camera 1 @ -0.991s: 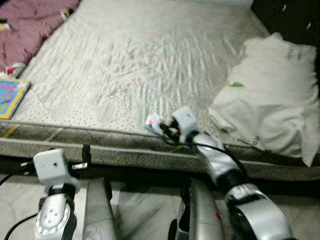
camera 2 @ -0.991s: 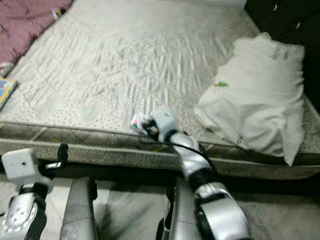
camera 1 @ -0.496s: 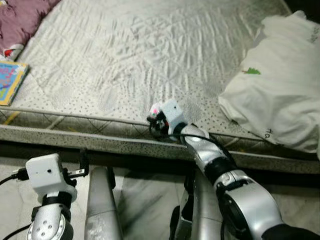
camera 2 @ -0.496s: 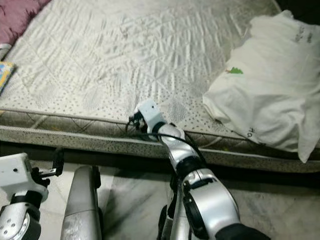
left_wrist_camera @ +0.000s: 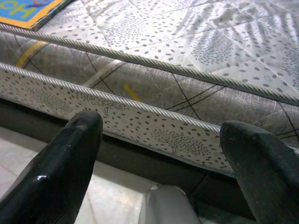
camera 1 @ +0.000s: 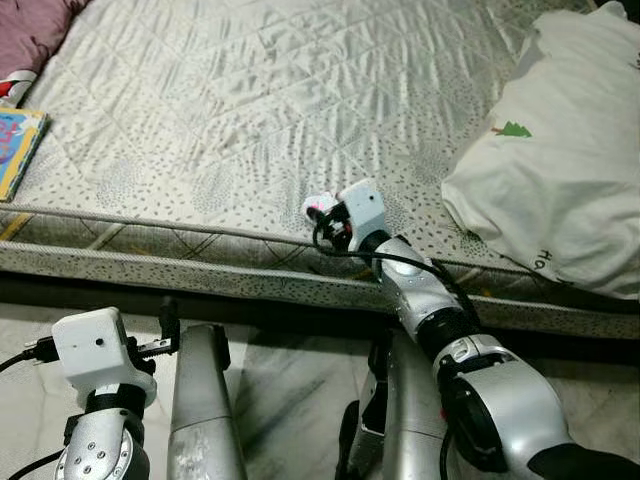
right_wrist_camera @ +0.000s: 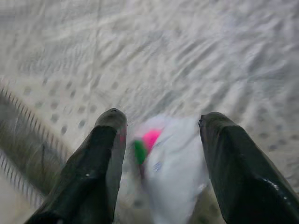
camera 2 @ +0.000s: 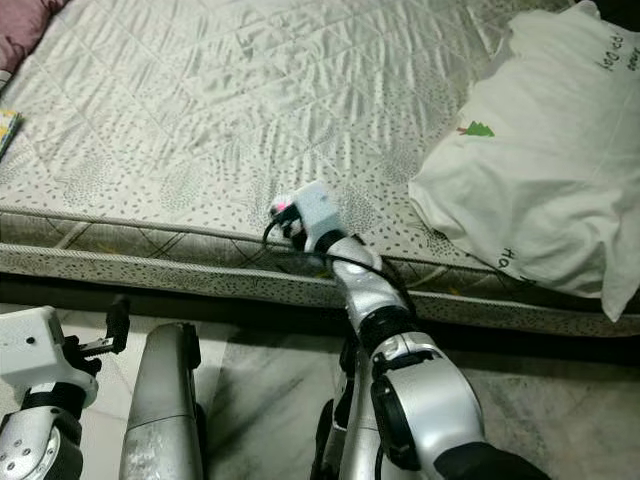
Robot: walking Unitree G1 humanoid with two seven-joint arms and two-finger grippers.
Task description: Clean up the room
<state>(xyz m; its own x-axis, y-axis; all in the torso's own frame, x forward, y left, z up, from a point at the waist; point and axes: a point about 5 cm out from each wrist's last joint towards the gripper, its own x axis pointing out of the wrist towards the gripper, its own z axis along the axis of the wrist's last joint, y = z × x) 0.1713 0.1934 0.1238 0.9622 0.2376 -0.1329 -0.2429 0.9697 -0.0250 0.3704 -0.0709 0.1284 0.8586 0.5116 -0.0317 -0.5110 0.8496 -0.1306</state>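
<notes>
A small white item with a pink and green patch lies at the near edge of the grey quilted mattress. My right gripper reaches onto that edge with its fingers closed round the item. The right wrist view shows the white item blurred between the two black fingers, pressed against one of them. My left gripper hangs low in front of the mattress side, open and holding nothing. In the left wrist view, the left gripper faces the mattress side.
A large white pillow lies on the right of the mattress. A colourful book rests at the left edge, with a purple blanket beyond it. Pale tiled floor lies between my legs and the bed.
The camera has moved closer and tipped down over the bed. My right gripper stays at the mattress edge with the white item between its fingers. The left arm has sunk lower.
</notes>
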